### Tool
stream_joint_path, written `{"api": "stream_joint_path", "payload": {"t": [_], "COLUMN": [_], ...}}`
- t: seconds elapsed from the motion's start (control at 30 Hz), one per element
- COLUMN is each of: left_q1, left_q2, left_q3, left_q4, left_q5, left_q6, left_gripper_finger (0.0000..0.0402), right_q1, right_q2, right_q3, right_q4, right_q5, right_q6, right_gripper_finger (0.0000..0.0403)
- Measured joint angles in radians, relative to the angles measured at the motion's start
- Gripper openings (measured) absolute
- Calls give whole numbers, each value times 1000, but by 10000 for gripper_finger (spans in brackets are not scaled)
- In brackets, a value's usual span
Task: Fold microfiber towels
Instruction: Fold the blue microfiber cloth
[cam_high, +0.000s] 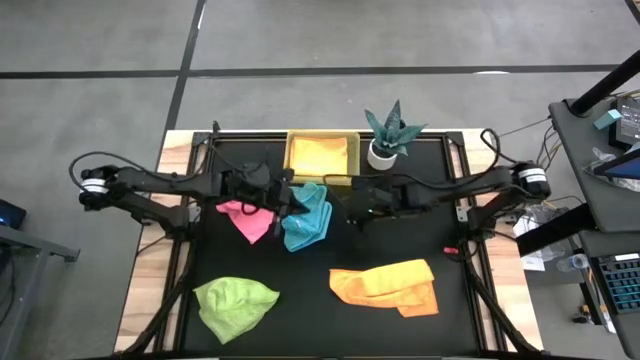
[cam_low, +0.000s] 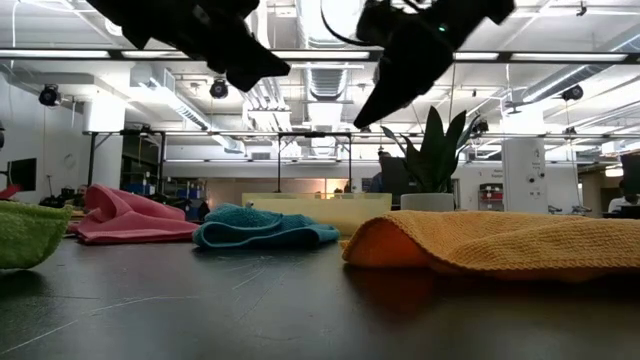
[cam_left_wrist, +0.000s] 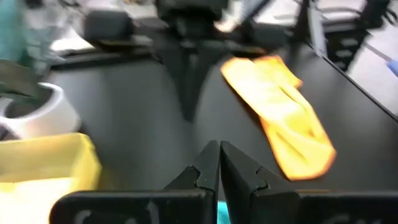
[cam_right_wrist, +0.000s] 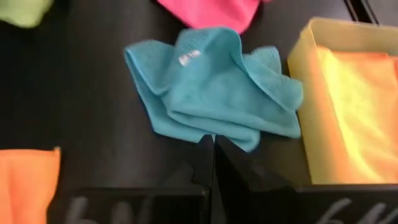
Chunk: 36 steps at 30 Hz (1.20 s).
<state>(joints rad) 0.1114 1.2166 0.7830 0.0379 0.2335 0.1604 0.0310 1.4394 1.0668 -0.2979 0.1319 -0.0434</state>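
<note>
clearly soft and limp, the turquoise towel (cam_high: 306, 218) lies crumpled mid-counter beside the pink towel (cam_high: 246, 217); best pinched at a corner. left gripper (cam_high: 283, 197) and right gripper (cam_high: 352, 211) hover clenched, empty.

Your two arms are dark, slender and jointed, each with a white-and-silver collar at its outer end and black cable looping beside it. The left tool (cam_left_wrist: 219, 163) and right tool (cam_right_wrist: 213, 155) are matte black: two tapering wedge fingers on a broad flat black bar.
</note>
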Motion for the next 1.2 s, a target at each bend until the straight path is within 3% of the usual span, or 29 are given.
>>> {"api": "stream_joint_path", "payload": {"t": [0.23,0.43,0.57,0.9,1.07,1.2], "left_q1": [-101,-126,-126,-126,-126,-126], "left_q2": [83,190,254,373,368,351], "left_q3": [1,7,26,40,40,42], "left_q4": [-117,-223,-239,-238,-240,-236], "left_q5": [-32,-275,-311,-310,-310,-310], "left_q6": [-46,10,63,64,82,91], "left_gripper_finger": [74,156,176,149,104,46], "right_q1": [66,70,70,70,69,69], "right_q2": [-110,-206,-236,-229,-227,-226], "right_q3": [-201,-260,-272,-279,-279,-279], "right_q4": [279,321,319,311,306,302], "right_q5": [0,3,2,2,1,1], "right_q6": [3,4,8,-18,-19,-19], "right_gripper_finger": [9,9,9,9,9,9]}}
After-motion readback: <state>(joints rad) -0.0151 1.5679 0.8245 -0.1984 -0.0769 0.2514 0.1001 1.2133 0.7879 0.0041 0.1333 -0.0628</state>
